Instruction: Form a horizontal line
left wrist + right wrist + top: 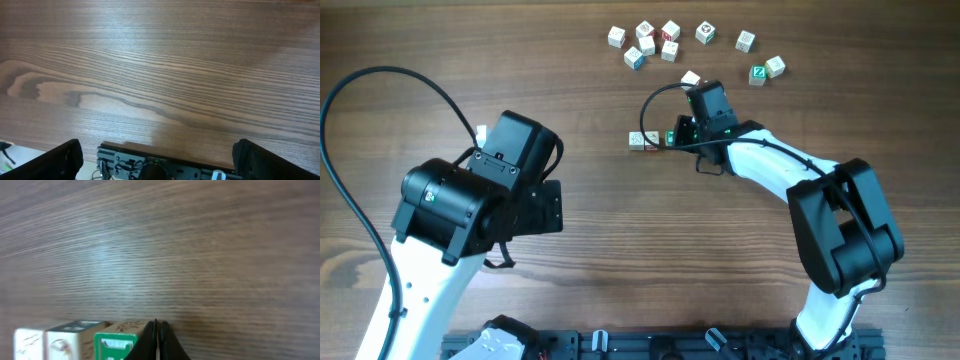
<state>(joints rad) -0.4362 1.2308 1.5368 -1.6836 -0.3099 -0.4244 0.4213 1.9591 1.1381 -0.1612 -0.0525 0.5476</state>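
Bottom edge crops the horizontal line [70,340].

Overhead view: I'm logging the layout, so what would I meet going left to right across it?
Left arm → cube row → right arm. Scattered cubes left out: they spread above both the row and the right arm.

2 white-and-black arms [770,165], black cables [382,69]
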